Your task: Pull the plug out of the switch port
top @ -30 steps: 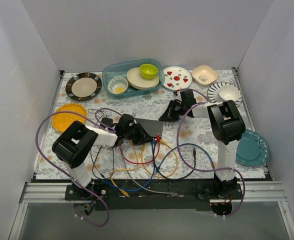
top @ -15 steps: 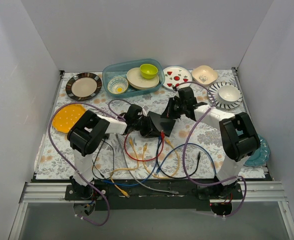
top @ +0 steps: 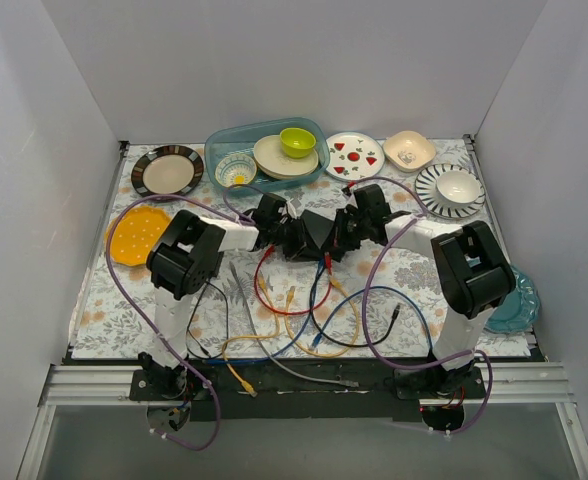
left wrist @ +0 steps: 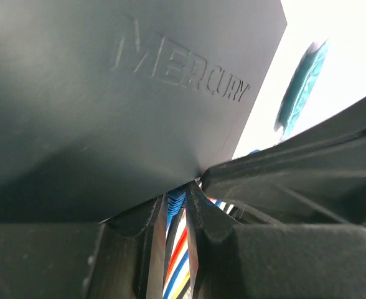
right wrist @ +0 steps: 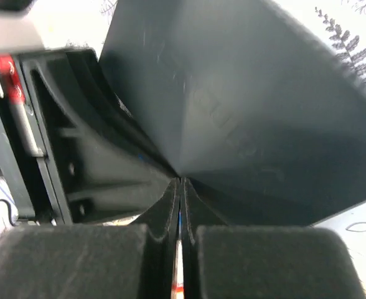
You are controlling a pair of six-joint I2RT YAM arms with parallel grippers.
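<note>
The black switch point(top: 312, 232) hangs tilted on edge above the table's middle, between my two grippers. In the left wrist view the switch point(left wrist: 108, 93) fills the top, its raised lettering showing. My left gripper point(top: 286, 238) stands nearly shut at the switch's lower edge, and a blue ribbed plug point(left wrist: 174, 200) sits between the tips of the left gripper point(left wrist: 178, 196). Red, blue and yellow cables point(top: 304, 300) trail down to the table. My right gripper point(top: 344, 235) is shut. In its wrist view the right gripper point(right wrist: 180, 182) touches a corner of the switch point(right wrist: 245, 106).
Dishes line the back: a striped plate point(top: 167, 172), a blue tub point(top: 264, 155) of bowls, a strawberry plate point(top: 354, 155), a beige bowl point(top: 409, 150). A yellow plate point(top: 137, 232) lies left, a teal plate point(top: 509, 310) right. Loose cables cover the front.
The switch has moved a little farther back. Both grippers have closed in on each other around it.
</note>
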